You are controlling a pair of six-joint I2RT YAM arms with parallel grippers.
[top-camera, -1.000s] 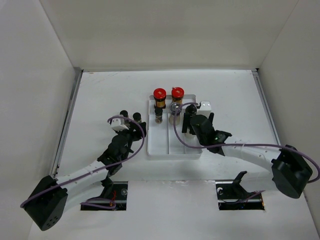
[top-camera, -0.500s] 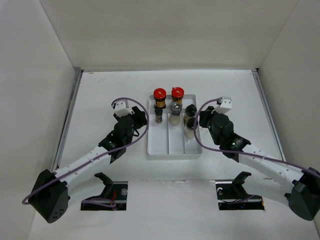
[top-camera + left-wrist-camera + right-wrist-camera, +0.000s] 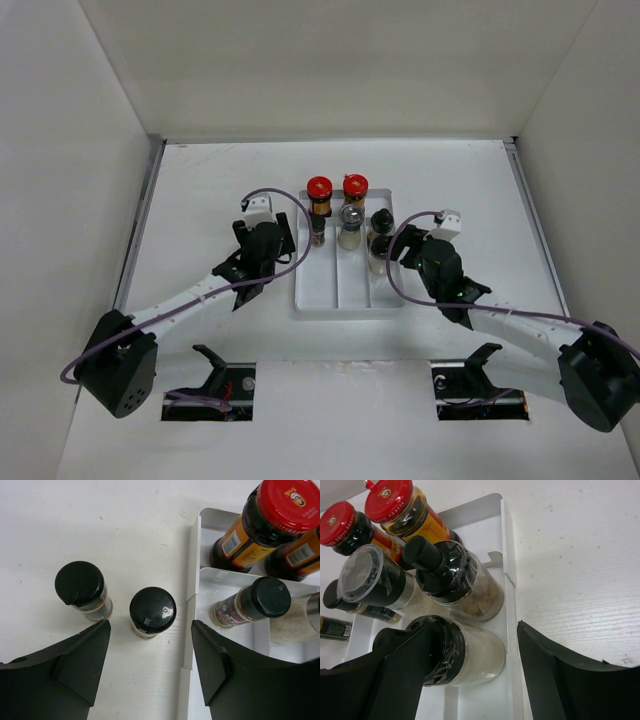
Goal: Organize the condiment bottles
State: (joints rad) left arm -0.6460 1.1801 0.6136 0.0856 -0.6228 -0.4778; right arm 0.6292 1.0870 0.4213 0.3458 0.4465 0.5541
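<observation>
In the left wrist view my left gripper (image 3: 150, 647) is open above the table. Two small black-capped bottles stand just ahead of it: one (image 3: 152, 610) between the jaw lines, one (image 3: 80, 585) further left. In the white tray (image 3: 194, 580) stand two red-lidded amber jars (image 3: 287, 505) and a small dark bottle (image 3: 260, 600). My right gripper (image 3: 474, 630) is open beside a beige-filled black-capped jar (image 3: 470, 652), which touches neither pad clearly. A second beige jar (image 3: 455, 580) and a clear-lidded jar (image 3: 370, 580) stand behind it. From above, my left gripper (image 3: 283, 238) and right gripper (image 3: 398, 255) flank the tray (image 3: 345, 290).
The tray's near half (image 3: 330, 295) holds nothing. The tray's left wall (image 3: 187, 645) runs close beside my left gripper's right finger (image 3: 220, 655). White walls enclose the table on three sides.
My right arm drew back from over the tray, leaving a beige jar standing in the right compartment, then edged back toward it. My left arm moved forward over the two bottles on the table.
</observation>
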